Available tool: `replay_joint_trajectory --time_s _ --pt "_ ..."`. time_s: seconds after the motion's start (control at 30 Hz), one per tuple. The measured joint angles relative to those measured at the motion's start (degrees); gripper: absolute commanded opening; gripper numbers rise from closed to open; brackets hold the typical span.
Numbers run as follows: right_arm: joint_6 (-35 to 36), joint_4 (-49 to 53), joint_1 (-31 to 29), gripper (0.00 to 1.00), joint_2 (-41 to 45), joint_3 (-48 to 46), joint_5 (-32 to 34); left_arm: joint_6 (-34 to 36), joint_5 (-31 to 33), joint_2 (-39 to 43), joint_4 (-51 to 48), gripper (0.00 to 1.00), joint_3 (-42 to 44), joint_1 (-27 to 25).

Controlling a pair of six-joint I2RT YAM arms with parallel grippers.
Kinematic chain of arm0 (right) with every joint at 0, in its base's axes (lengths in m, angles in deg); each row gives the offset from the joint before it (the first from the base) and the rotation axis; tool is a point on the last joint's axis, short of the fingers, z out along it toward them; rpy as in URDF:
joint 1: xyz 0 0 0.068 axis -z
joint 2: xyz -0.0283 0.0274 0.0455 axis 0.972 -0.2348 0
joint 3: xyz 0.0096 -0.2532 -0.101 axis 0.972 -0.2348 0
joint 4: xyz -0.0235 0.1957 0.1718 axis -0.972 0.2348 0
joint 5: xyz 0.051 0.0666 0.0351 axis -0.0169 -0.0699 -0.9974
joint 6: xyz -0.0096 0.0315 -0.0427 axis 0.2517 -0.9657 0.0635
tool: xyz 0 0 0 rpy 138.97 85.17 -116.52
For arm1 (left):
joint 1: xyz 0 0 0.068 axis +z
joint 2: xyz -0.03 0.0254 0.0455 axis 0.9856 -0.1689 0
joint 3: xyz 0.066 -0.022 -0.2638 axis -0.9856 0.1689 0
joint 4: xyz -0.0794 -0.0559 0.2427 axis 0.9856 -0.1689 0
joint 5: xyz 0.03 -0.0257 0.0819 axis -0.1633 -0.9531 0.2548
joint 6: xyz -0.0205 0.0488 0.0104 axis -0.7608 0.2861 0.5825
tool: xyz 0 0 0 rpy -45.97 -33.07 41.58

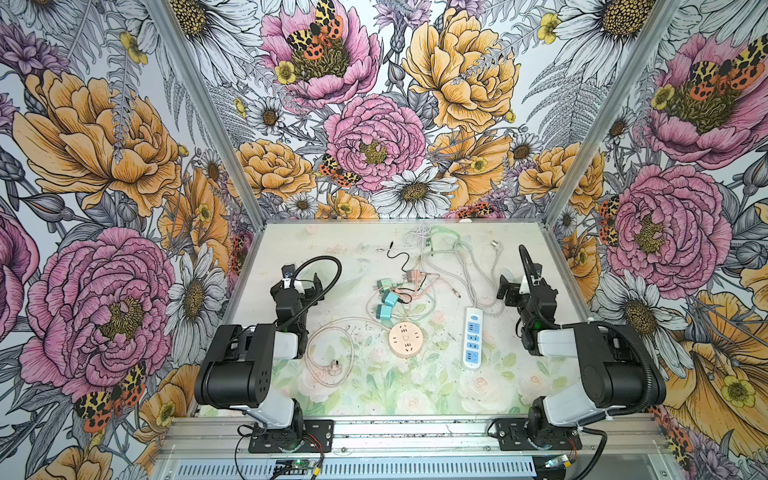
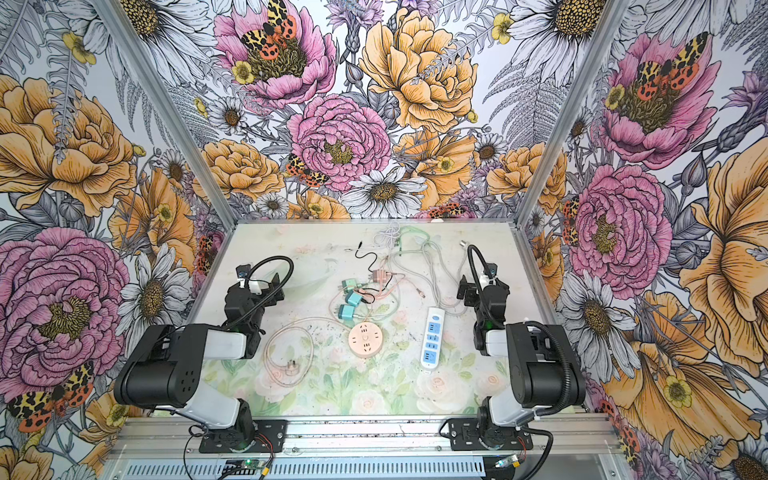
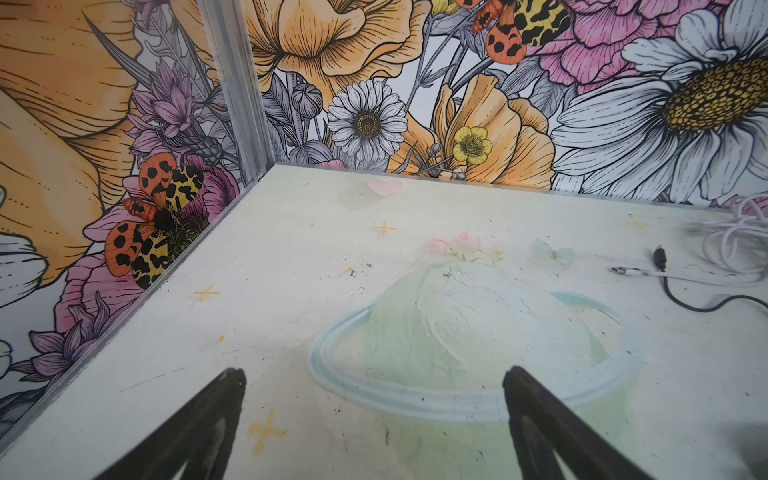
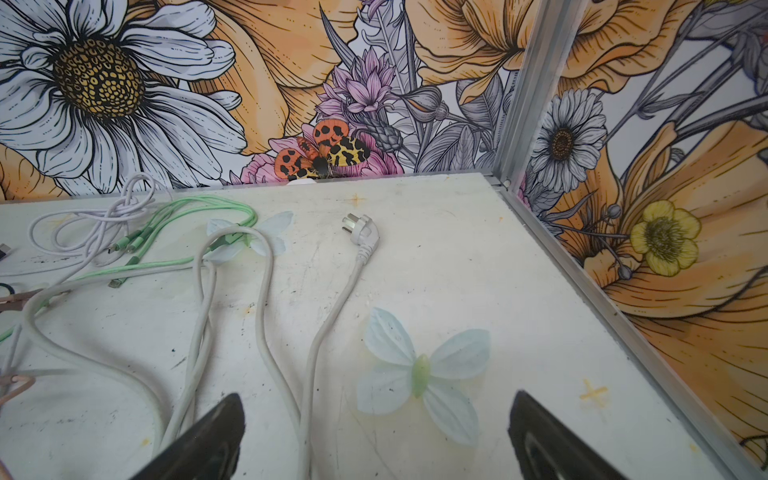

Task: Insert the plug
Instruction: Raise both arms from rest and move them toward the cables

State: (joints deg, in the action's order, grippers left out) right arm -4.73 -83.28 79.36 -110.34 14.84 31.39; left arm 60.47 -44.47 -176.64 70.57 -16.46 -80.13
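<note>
Pink round socket point(image 1: 405, 341) | teal plugs point(image 1: 390, 298) just beside | white power strip point(image 1: 473, 338) apart

L fingers point(image 3: 195, 432) & R fingers point(image 4: 208, 440) cut off at wrist-view edges. White cable point(image 3: 739, 245) runs off frame, blurred. Pink plug point(image 1: 333, 368) prongs too small to tell in both top views.

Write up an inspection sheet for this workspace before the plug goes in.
Surface: printed floral table, scuffed and speckled.
Job's things: white power strip, round pink socket, white plug, pink plug; all loose, sockets look unoccupied.
Clutter: three teal adapters and a pink adapter bunched mid-table.
End effectors: left end effector and right end effector open, empty.
Cables: green cord, black cord and white cords tangled toward the far edge.
Surroundings: floral wallpaper, aluminium frame.
</note>
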Motion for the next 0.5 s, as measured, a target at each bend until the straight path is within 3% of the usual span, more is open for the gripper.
replay_joint_trajectory --time_s 0.33,0.5 --pt "0.0 0.02 0.0 0.99 0.0 0.0 0.0 0.0 -1.27 0.0 -0.44 0.99 -0.11 0.0" --pt "0.0 0.0 -0.02 0.99 0.0 0.0 0.04 0.63 -1.01 3.28 -8.96 0.99 -3.15 -0.98"
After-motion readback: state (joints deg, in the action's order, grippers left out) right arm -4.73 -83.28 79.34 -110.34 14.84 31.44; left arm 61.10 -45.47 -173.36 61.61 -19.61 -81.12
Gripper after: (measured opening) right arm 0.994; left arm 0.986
